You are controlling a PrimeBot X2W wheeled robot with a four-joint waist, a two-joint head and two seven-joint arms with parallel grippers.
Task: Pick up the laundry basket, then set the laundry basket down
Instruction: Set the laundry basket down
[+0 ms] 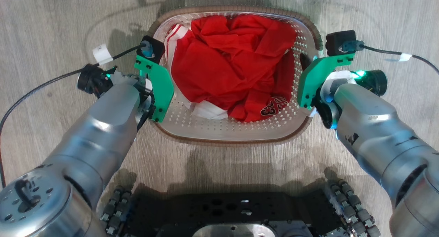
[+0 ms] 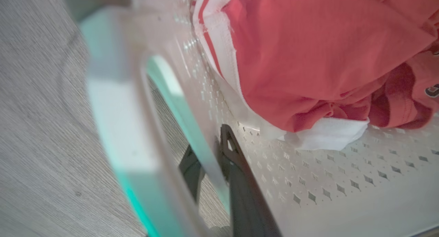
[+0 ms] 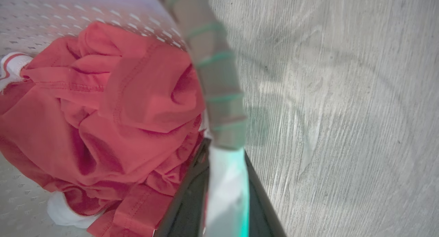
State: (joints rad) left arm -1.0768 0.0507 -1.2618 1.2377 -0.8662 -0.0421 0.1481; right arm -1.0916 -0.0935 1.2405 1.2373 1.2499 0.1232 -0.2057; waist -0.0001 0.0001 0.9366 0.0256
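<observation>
Grey plank floor (image 1: 51,24); laundry basket (image 1: 236,140) centred, long axis left to right. Left tool (image 2: 209,151) clamped on its left end, right tool (image 3: 224,151) clamped on its right end; neither nearer.

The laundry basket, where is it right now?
Centre of the head view, over the wood floor ahead of the robot's base, the laundry basket is held between the left gripper and right gripper, one on each handle.
</observation>
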